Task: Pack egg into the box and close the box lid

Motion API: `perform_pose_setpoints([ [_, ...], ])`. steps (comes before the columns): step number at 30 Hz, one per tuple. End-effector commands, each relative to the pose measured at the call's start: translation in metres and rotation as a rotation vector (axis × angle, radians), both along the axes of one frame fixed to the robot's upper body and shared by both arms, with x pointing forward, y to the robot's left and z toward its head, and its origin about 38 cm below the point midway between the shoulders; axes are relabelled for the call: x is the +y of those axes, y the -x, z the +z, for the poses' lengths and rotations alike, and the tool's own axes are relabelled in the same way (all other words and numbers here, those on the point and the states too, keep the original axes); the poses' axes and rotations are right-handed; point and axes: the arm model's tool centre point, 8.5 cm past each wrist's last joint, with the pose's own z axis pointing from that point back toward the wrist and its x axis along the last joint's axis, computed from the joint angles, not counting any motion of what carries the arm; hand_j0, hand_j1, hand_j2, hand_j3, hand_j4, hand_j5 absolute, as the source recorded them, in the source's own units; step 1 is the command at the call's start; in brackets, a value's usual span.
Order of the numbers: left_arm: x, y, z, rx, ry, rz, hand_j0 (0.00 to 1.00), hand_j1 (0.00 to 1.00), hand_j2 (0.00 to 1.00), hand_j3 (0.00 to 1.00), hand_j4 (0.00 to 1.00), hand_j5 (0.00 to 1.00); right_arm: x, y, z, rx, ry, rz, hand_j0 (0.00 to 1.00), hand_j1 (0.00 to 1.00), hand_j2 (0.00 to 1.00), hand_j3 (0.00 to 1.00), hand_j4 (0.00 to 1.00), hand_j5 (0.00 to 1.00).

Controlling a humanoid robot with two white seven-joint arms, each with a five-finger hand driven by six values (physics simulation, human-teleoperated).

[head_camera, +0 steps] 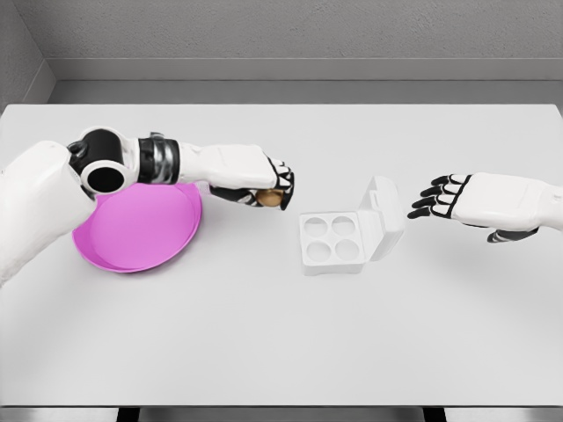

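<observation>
white table [264, 352], head view. toward the table's left edge sits a round pink plate [132, 237], shallow, nothing visible in the uncovered part; the left forearm crosses over its upper rim and hides that portion.

left hand [259, 180] is extended past the plate's right rim, palm down, fingers curled around a brown egg [270, 199]. the egg shows just under the fingertips, only partly visible. cannot tell whether egg or hand touches the table surface. the egg lies between the plate and the box, nearer the box.

near the table's centre, slightly to the right: white egg box [332, 261], four round cups in a two-by-two tray, all four cups vacant. its lid [384, 215] is hinged on the right side and stands open, tilted up and away to the right.

right hand [479, 200] is just beside the raised lid, fingers spread and stretched toward it, holding nothing. dark fingertips [419, 213] close to the lid's outer face, a narrow gap visible between them.
</observation>
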Motion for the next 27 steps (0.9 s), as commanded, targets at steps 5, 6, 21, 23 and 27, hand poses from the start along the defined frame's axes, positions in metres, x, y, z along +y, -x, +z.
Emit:
perform_pose_setpoints([
  [5,-0.068,0.002,-0.022,0.095,0.038,-0.058,0.33,0.33,0.33,0.33,0.33,0.33,0.000,0.000,0.000,0.002,-0.002,-0.002,1.00,1.00,1.00,1.00,1.00,1.00],
  [6,-0.073,0.003,-0.021,0.094,0.042,-0.065,0.33,0.33,0.33,0.33,0.33,0.33,0.000,0.000,0.000,0.002,-0.004,-0.002,1.00,1.00,1.00,1.00,1.00,1.00],
  [21,-0.076,-0.005,-0.043,0.133,0.008,-0.026,0.36,0.36,0.36,0.36,0.36,0.36,0.000,0.000,0.001,0.002,-0.002,-0.001,1.00,1.00,1.00,1.00,1.00,1.00],
  [23,-0.077,-0.004,-0.043,0.133,0.009,-0.027,0.42,0.42,0.42,0.42,0.42,0.42,0.000,0.001,0.000,0.003,-0.002,-0.001,1.00,1.00,1.00,1.00,1.00,1.00],
  [27,-0.077,-0.004,-0.044,0.136,0.010,-0.027,0.49,0.49,0.49,0.49,0.49,0.49,0.000,0.001,0.001,0.001,-0.002,0.001,1.00,1.00,1.00,1.00,1.00,1.00],
])
